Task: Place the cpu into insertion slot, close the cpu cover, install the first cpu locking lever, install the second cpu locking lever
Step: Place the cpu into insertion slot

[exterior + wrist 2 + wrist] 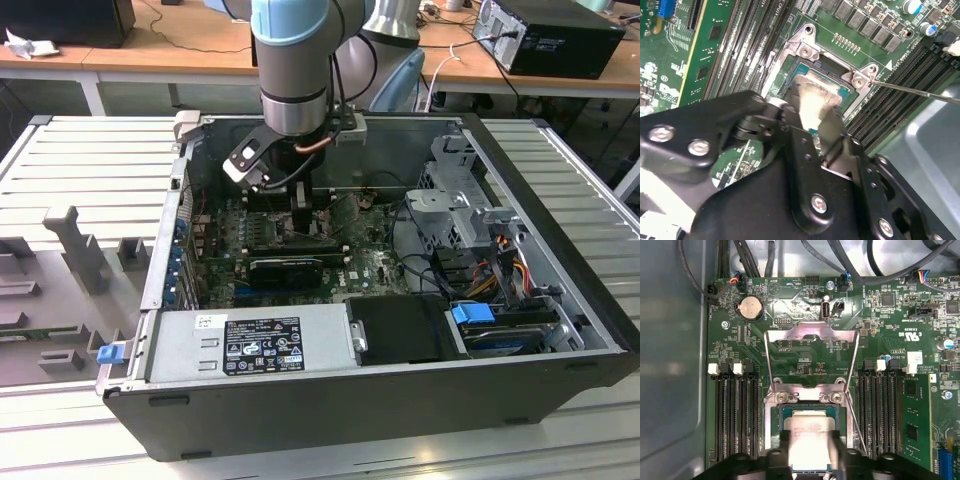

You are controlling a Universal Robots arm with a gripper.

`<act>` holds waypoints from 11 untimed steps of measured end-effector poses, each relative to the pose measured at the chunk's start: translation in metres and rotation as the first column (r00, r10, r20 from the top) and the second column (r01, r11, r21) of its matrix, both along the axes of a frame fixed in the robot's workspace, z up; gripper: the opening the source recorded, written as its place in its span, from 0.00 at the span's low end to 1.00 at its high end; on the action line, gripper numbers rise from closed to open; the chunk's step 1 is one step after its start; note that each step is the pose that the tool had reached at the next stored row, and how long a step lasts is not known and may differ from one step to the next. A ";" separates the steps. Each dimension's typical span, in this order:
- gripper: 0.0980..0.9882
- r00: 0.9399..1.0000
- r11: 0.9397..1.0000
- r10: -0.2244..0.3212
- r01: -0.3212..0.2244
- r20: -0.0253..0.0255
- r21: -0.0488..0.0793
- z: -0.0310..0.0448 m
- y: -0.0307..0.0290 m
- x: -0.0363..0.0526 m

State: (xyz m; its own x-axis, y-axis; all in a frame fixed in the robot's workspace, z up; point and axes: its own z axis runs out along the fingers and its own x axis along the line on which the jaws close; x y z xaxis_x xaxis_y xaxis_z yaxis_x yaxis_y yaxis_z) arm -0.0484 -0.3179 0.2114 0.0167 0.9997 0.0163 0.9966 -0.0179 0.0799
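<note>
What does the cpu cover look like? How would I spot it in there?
Look at the green board inside the open computer case. Between its two banks of long black memory slots sits the square socket. The cover is the thin silvery frame swung open beside it, the board showing through its square cut-out.

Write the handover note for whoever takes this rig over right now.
Gripper: closing on the cpu.
Cpu: at the insertion slot, level with its frame; I cannot tell whether it is fully seated.
Cpu cover: open, folded back from the slot.
Locking lever: unlatched, sticking out beside the slot.
Done: cpu brought to the slot.
Left: cpu not yet released; cover not closed; neither lever installed.
</note>
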 end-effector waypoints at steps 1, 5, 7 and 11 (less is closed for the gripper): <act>0.28 1.000 1.000 0.000 0.000 0.000 0.000 0.0007 0.0000 0.0000; 0.07 1.000 1.000 0.000 0.000 0.000 0.000 0.0038 0.0000 0.0000; 0.01 1.000 1.000 0.000 0.000 0.000 0.000 0.0054 0.0000 0.0000; 0.01 1.000 1.000 0.000 0.000 0.000 0.000 0.0085 0.0000 0.0000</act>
State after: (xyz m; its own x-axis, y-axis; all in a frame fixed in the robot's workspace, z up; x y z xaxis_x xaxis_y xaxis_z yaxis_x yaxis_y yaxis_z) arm -0.0483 -0.3179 0.2198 0.0171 0.9997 0.0161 0.9966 -0.0184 0.0798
